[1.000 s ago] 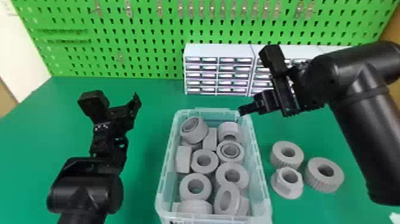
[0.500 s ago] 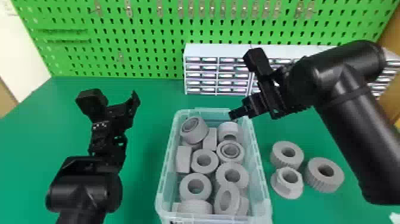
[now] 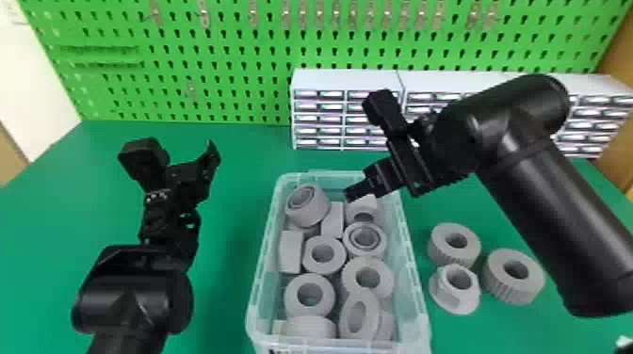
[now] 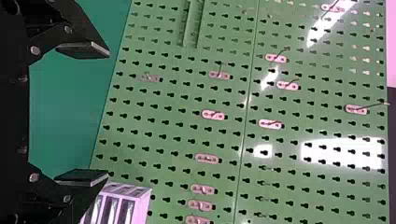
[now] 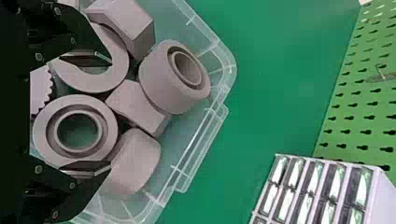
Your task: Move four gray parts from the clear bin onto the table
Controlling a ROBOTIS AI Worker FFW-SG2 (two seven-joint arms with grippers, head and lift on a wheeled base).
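We have three gray parts on the bench [image 3: 221,292] beside the bin [image 3: 265,254]: a flanged nut [image 3: 445,295] and two ridged rings, so by our count one more is due. The right claw [image 5: 109,114] is over the bin's far end, its fingers spread wide and holding nothing. The left claw [image 4: 109,115] is parked left of the bin, fingers also apart.

The stepped ring [image 5: 45,140] looks like our likeliest pick. One finger is over the neighboring plain ring [image 5: 119,65] and the other is by the short cylinder [image 5: 140,161], so we should center on our ring before going down, or we may pinch two parts or press on a rim. We want both pads low on its outer sides, a gentle squeeze, then a straight lift above the wall, and a low release on bare bench clear of the three.
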